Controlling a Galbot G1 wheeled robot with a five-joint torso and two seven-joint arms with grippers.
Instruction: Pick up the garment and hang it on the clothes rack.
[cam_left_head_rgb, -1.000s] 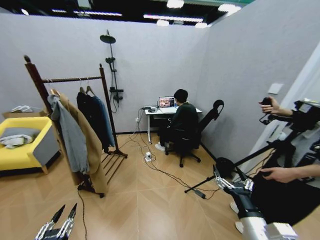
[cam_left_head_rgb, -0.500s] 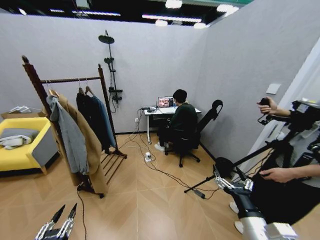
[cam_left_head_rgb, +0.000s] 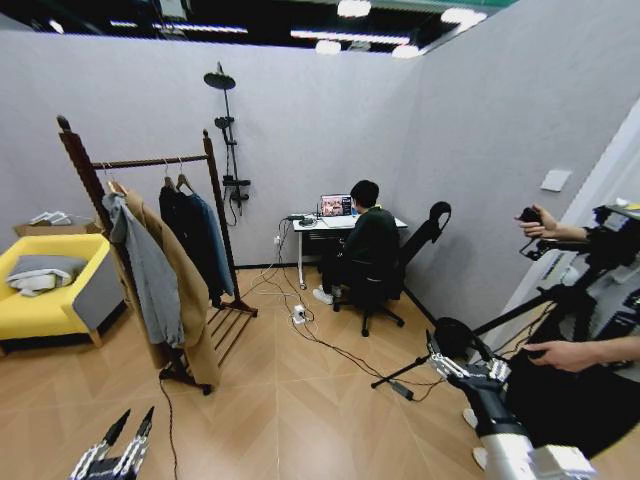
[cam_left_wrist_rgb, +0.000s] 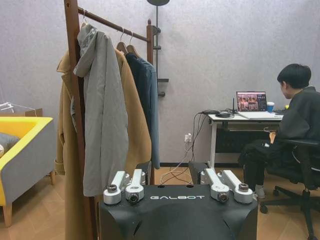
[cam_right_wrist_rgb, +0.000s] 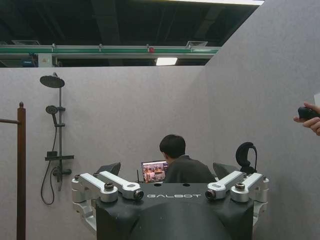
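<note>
The garment (cam_left_head_rgb: 212, 243) is seen hanging on the clothes rack (cam_left_head_rgb: 150, 160), well apart from both spread, empty hands, the left hand (cam_left_head_rgb: 113, 452) nearer than the right hand (cam_left_head_rgb: 462, 368).

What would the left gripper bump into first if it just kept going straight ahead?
Probably the grey coat at the near end of the clothes rack, though depth is hard to judge. The left gripper is open and empty.
</note>
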